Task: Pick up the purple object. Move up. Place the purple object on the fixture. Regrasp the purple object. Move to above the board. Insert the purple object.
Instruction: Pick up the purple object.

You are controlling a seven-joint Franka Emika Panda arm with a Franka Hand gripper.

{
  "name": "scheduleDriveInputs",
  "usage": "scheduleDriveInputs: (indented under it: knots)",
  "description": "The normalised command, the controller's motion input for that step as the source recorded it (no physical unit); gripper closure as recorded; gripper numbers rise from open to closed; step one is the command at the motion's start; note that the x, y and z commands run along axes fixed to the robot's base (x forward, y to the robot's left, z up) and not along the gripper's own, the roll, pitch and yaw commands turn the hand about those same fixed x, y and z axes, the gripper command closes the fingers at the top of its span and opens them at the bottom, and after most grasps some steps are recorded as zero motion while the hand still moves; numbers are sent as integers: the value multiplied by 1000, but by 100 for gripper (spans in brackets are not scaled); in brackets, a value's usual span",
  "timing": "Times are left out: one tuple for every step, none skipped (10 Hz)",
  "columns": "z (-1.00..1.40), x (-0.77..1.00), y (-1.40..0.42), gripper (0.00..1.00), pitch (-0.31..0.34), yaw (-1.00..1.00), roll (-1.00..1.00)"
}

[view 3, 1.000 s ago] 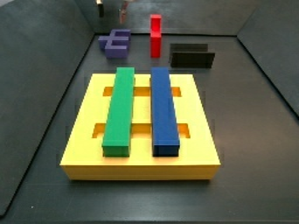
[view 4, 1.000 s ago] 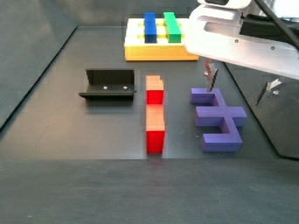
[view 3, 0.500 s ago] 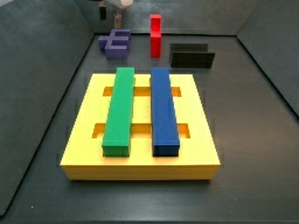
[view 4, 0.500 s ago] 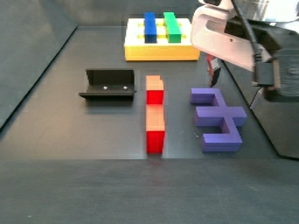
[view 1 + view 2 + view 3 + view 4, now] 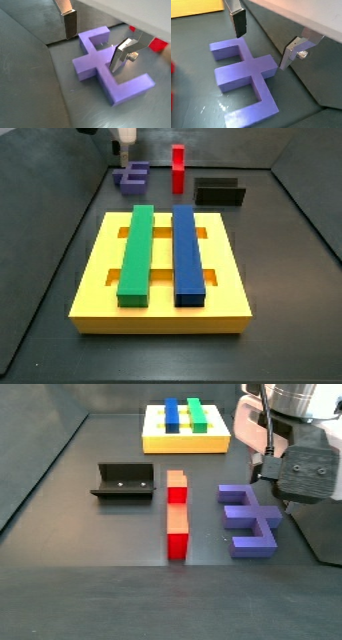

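The purple object (image 5: 249, 520) lies flat on the floor, just right of the red bar (image 5: 175, 517). The claw (image 5: 264, 42) hovers right over it, fingers (image 5: 238, 22) spread open either side, not gripping.

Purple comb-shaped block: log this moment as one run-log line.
phase: pre-grasp | gripper: open, above matte purple comb-shaped block, no contact | block: flat on floor | black L-shaped fixture: empty | yellow slotted board: holds green and blue bars

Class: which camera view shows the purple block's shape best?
A wrist view: the purple block fills it, prongs clear, open end effector above. In the side views it's small.
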Motion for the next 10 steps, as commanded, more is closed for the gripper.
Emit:
scheduleDriveInputs:
  knots:
    - [-257, -229, 0, 0, -314, -700, -299]
    - [-214, -180, 0, 0, -319, -617, -316]
    - [-206, -23, 83, 0, -236, -651, -211]
    - [-217, 0, 140, 0, -43, -571, -114]
    - [-254, 134, 209, 0, -3, -509, -127]
    - [-283, 43, 169, 0, -1, -494, -113]
    - [-303, 0, 120, 0, -74, -357, -160]
    - [-283, 0, 0, 0, -127, -183, -224]
    - [-289, 0, 0, 0, -154, -171, -253]
    - [-309, 0, 0, 0, -179, -194, -259]
